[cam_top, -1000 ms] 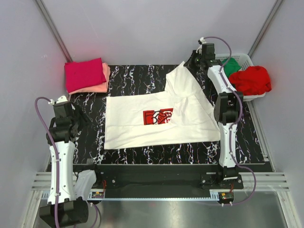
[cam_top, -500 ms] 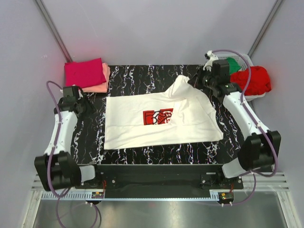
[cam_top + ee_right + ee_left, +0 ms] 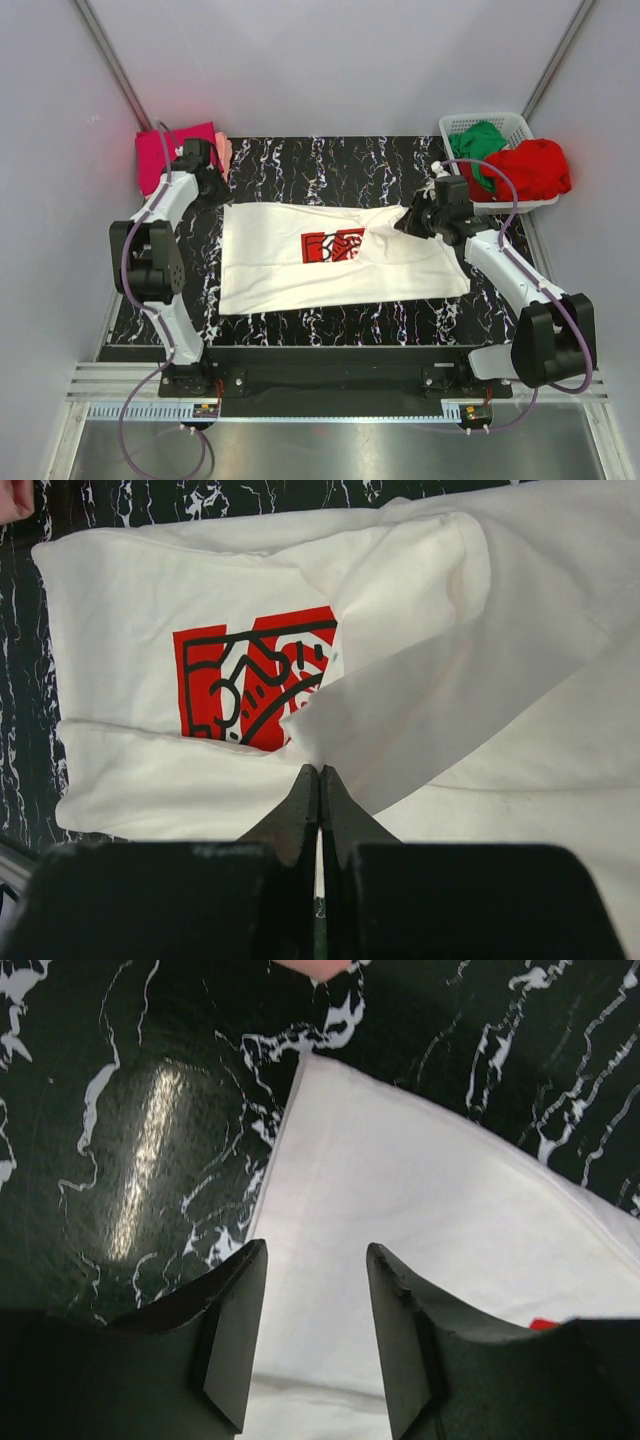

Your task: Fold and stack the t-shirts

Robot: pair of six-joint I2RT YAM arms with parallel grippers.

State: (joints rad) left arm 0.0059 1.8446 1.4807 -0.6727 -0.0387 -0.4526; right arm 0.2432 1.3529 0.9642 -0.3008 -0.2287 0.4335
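The white t-shirt point(image 3: 290, 265) with a red square print point(image 3: 333, 245) lies spread on the black marbled table point(image 3: 300, 160). My right gripper point(image 3: 405, 222) is shut on a corner of the shirt's right flap, which it holds folded over beside the print. In the right wrist view the shut jaws point(image 3: 319, 772) pinch the flap's tip point(image 3: 330, 730) next to the print point(image 3: 250, 675). My left gripper point(image 3: 213, 190) is open over the shirt's far left corner. In the left wrist view the gripper point(image 3: 317, 1250) straddles the white cloth point(image 3: 430, 1200), and I cannot tell if it touches.
Folded magenta point(image 3: 160, 160) and salmon-pink point(image 3: 226, 150) shirts are stacked at the far left. A white basket point(image 3: 510, 117) at the far right holds a green point(image 3: 480, 140) and a red point(image 3: 535, 168) shirt. A bit of pink point(image 3: 315, 966) shows at the left wrist view's top.
My right gripper has come toward the centre, laying the raised flap over the shirt. My left arm has swung from the near left to the shirt's far left corner.
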